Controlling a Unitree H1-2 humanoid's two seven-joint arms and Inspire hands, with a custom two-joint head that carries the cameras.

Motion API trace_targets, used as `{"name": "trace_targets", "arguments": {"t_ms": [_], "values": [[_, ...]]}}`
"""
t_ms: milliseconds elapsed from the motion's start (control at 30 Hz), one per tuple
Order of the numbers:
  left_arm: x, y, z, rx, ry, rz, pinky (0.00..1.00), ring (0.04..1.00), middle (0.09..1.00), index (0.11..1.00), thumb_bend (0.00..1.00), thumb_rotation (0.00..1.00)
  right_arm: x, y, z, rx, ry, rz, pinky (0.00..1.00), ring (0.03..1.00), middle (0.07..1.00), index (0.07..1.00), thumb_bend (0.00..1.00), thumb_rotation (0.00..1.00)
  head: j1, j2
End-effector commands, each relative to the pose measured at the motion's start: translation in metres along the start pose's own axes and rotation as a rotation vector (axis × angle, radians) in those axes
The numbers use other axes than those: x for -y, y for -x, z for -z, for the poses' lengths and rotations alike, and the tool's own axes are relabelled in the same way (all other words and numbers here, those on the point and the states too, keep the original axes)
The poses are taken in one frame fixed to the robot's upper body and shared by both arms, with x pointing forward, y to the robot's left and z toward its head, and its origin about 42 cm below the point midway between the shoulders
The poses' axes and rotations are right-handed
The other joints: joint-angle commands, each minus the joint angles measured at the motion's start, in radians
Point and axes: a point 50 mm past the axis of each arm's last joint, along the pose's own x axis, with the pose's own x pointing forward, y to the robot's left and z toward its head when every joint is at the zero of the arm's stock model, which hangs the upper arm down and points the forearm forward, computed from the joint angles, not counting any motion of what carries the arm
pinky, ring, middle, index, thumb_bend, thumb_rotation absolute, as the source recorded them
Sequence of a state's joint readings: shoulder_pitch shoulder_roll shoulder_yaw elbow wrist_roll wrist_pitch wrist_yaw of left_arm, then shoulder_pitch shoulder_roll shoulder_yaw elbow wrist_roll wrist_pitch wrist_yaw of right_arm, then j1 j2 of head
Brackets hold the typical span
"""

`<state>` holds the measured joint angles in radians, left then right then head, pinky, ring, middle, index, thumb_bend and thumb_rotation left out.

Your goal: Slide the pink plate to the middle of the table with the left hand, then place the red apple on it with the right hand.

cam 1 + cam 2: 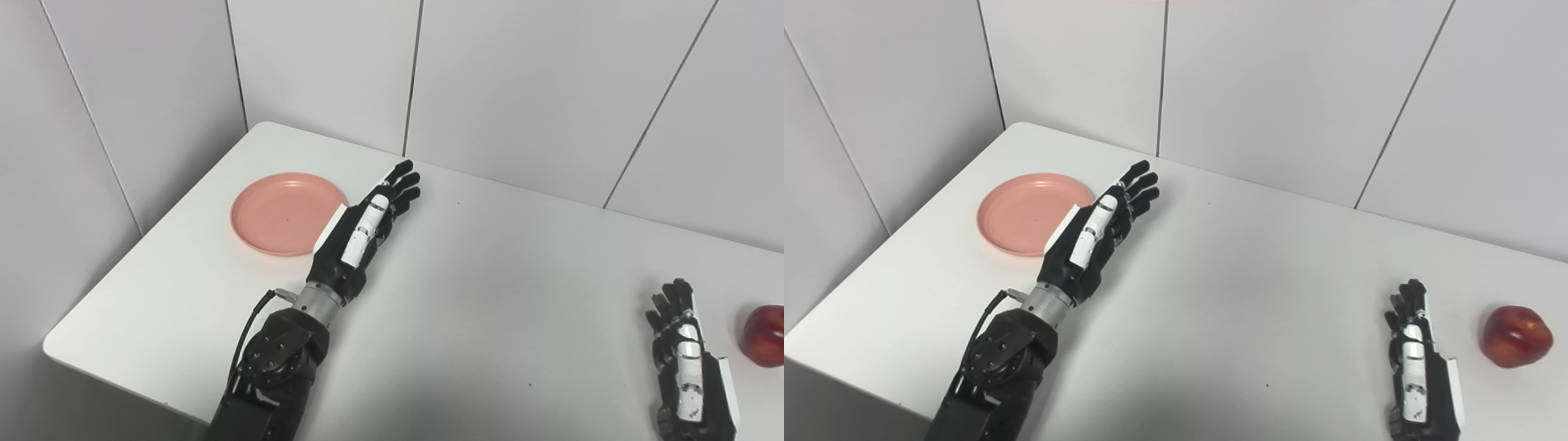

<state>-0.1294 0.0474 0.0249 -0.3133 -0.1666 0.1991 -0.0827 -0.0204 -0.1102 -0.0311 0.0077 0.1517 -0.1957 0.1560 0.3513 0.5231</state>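
The left hand (361, 236), black with a white strip along its back, reaches out over the white rectangular table (478, 294) with its fingers (404, 184) straight, spread a little and pointing toward the far edge. It holds nothing and stands open, turned on edge with the thumb side up. Just beside it, on the side away from the other arm, lies the round, shallow pink plastic plate (278, 211). The heel of the hand overlaps the plate's near rim in both views, but whether the two touch cannot be told from these angles. The plate sits near the far corner of the table, close to where the grey panelled walls (318, 67) meet, and well off the table's middle.

The right hand (1418, 367) rests low at the right of the view, well apart from the left hand. Its fingers point forward and are only slightly curled; it holds nothing, so it is open as well. The glossy red apple (1516, 337) lies on the table just beyond that hand's outer side, near it but not touching, a strip of bare tabletop showing between them. In the left eye view the apple is cut by the picture's edge; the right eye view shows it whole.
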Motion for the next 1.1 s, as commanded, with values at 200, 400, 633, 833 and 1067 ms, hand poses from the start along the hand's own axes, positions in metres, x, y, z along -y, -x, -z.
{"name": "trace_targets", "arguments": {"t_ms": [200, 400, 633, 833, 1067], "values": [[-0.022, -0.029, -0.045, 0.136, -0.062, -0.017, 0.96, 0.934, 0.934, 0.91, 0.36, 1.0, 0.002, 0.019, 0.024, -0.074, -0.025, 0.026, 1.0, 1.0, 1.0, 1.0, 0.22, 1.0, 0.005, -0.001], [-0.041, -0.037, -0.056, 0.156, -0.084, -0.057, 0.95, 0.93, 0.932, 0.901, 0.37, 1.0, 0.003, 0.019, 0.024, -0.074, -0.028, 0.025, 1.0, 1.0, 1.0, 1.0, 0.21, 1.0, 0.01, -0.001], [-0.07, -0.042, -0.059, 0.168, -0.108, -0.111, 0.96, 0.93, 0.931, 0.896, 0.39, 1.0, 0.004, 0.02, 0.025, -0.059, -0.029, 0.027, 1.0, 1.0, 1.0, 1.0, 0.2, 1.0, 0.014, 0.001], [-0.091, -0.046, -0.065, 0.169, -0.12, -0.149, 0.96, 0.942, 0.938, 0.904, 0.43, 1.0, 0.005, 0.02, 0.026, -0.058, -0.016, 0.024, 1.0, 1.0, 1.0, 1.0, 0.21, 1.0, 0.019, 0.001], [-0.112, -0.049, -0.068, 0.161, -0.113, -0.213, 0.96, 0.945, 0.94, 0.904, 0.36, 1.0, 0.005, 0.02, 0.025, -0.059, -0.018, 0.022, 1.0, 1.0, 1.0, 1.0, 0.21, 1.0, 0.024, 0.002]]}}
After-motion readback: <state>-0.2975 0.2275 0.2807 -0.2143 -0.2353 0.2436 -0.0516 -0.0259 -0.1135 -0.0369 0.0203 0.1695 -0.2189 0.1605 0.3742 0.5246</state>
